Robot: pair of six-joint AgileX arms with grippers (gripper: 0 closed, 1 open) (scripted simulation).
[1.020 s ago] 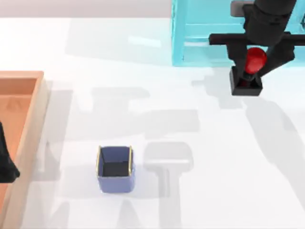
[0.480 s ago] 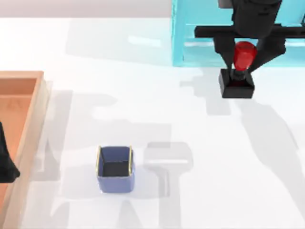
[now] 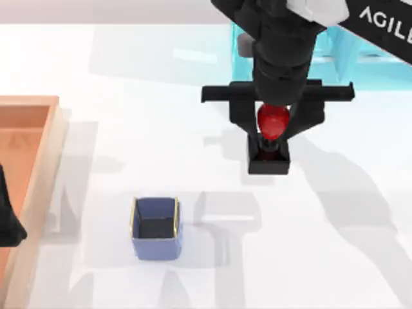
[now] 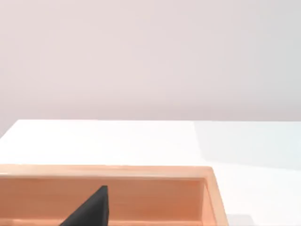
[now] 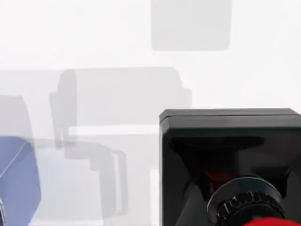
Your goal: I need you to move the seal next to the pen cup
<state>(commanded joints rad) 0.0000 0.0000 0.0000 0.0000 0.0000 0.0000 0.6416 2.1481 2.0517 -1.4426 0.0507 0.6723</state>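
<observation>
Since a moment ago my right gripper [image 3: 273,125] is carrying the seal [image 3: 270,145] away from the light-blue container [image 3: 244,51] at the far right and toward the middle of the bench [image 3: 129,96], closing on the pen cup [image 3: 155,226]. The gripper is clenching its fingers [image 3: 243,119] on the seal's red knob, the black block base hanging below it, still well apart from the cup, with bare bench lying between them. My left gripper [image 3: 8,222] is sitting parked over the wooden tray [image 3: 45,154] at the left edge, and I cannot tell how its fingers are standing.
</observation>
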